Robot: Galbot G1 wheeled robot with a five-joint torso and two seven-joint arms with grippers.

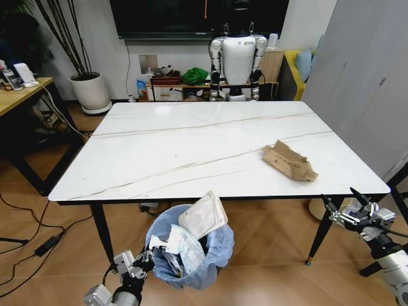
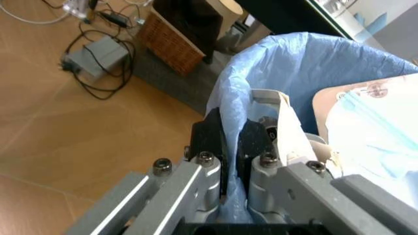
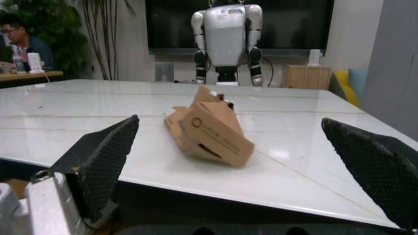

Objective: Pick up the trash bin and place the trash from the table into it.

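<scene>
My left claw [image 1: 148, 259] is low at the near edge, below the tabletop [image 1: 191, 146], pinched shut on the rim of the trash bin [image 1: 213, 252]; in the left wrist view my fingers [image 2: 209, 139] clamp the blue bag liner at the rim of the bin [image 2: 294, 63]. The bin sits in front of the table's near edge, stuffed with litter [image 1: 203, 218]: a flat off-white tray sticks up from the top, with crumpled white paper beside it. Farther right, torn brown cardboard [image 1: 289, 160] lies flat on the tabletop near its right side. My right claw [image 1: 339, 208] hangs just beyond the near right corner, spread wide and holding nothing, with the cardboard [image 3: 209, 129] framed between my fingers [image 3: 104, 156].
</scene>
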